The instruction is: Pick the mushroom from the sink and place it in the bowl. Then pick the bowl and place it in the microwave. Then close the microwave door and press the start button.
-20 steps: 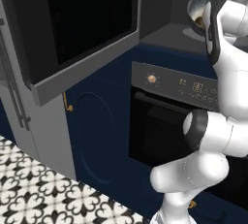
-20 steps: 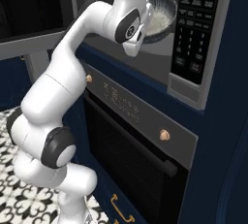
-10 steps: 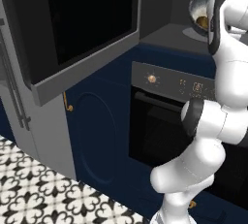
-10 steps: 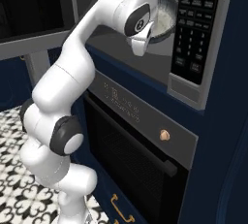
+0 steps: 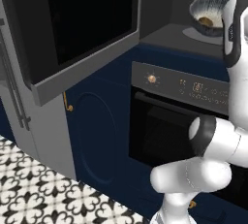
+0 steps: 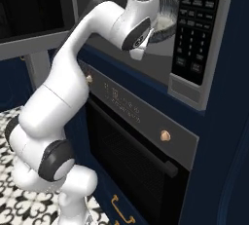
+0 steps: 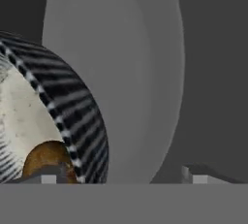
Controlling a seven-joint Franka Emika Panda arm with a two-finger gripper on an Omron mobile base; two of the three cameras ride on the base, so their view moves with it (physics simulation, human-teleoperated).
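Where hand (image 7: 118, 174) looks, mushroom (image 7: 46, 157) shows.

Navy blue cabinets (image 5: 97, 136) surround a built-in black-glass oven (image 5: 169, 131) with a brass knob (image 5: 152, 78). The floor (image 5: 43, 189) is black-and-white patterned tile, reaching the cabinets' lower edge.

The microwave door (image 5: 82, 29) hangs open, the bowl (image 5: 209, 15) occupies the turntable (image 7: 145, 72).

Even flat render, dim cavity, soft
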